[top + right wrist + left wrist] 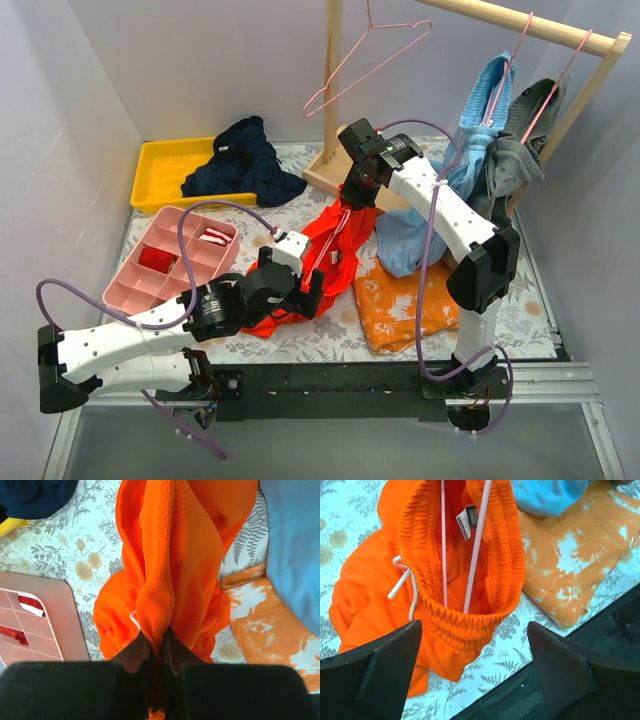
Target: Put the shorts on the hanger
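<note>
A bench [300,345] covered in a pale floral cloth sits between plain grey walls. The shorts [335,240] lie on it as a long, bright red-orange heap, and everything else is placed from them.

The right claw [156,635] is at their far end, clenched on a raised fold of the mesh fabric, which drapes away from its fingers in a ridge. The left claw [472,627] hangs over their near end, released and spread wide. One dark finger stands to each side of the gathered waistband, and neither touches the cloth.

The waistband gapes towards the left claw. Two taut strands of the white drawstring run down inside the opening, and their lower ends reach the inner side of the elastic. The drawstring [402,577] also trails over the outside of the band and a small label [468,520] shows inside.

To the right of the shorts, touching them, lies an orange cloth with white blotches [405,300], and a light blue garment [410,235] sits just behind that cloth. Left of the shorts is a pink divided tray [130,285]. Farther back on the left, a yellow bin [160,165] holds a navy garment [245,160]. Behind the shorts stands a wooden rack [333,90] with a spare pink hanger [370,55].
</note>
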